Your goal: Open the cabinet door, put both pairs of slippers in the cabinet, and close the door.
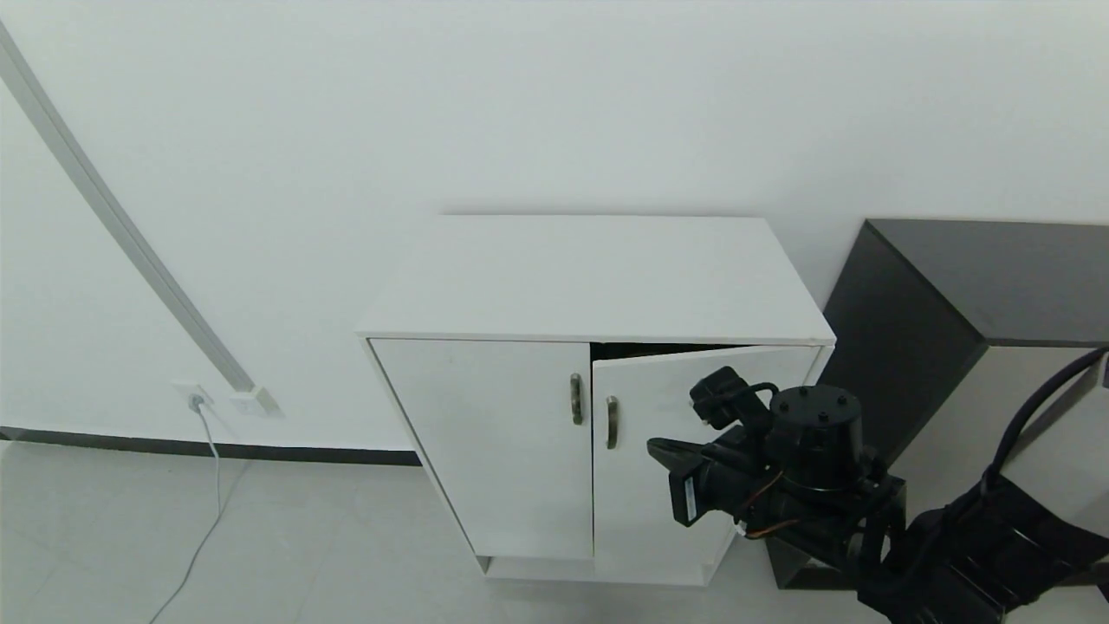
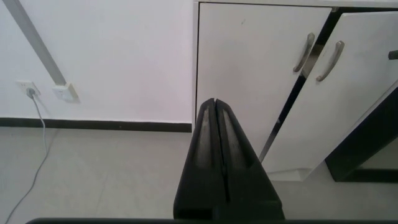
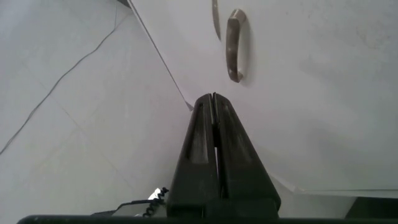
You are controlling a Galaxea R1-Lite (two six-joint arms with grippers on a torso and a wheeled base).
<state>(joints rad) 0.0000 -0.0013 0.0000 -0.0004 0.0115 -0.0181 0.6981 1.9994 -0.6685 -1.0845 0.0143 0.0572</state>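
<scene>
Right claw, clenched on nothing, hangs just before the cabinet, near the handle of its right door, which stands slightly ajar; left claw, farther back, is clenched too

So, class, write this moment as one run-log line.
cabinet: right door ajar, left door shut | right pincer: shut, near right door's handle | left pincer: shut, clear of cabinet

closed hand, door handle nearby
</scene>
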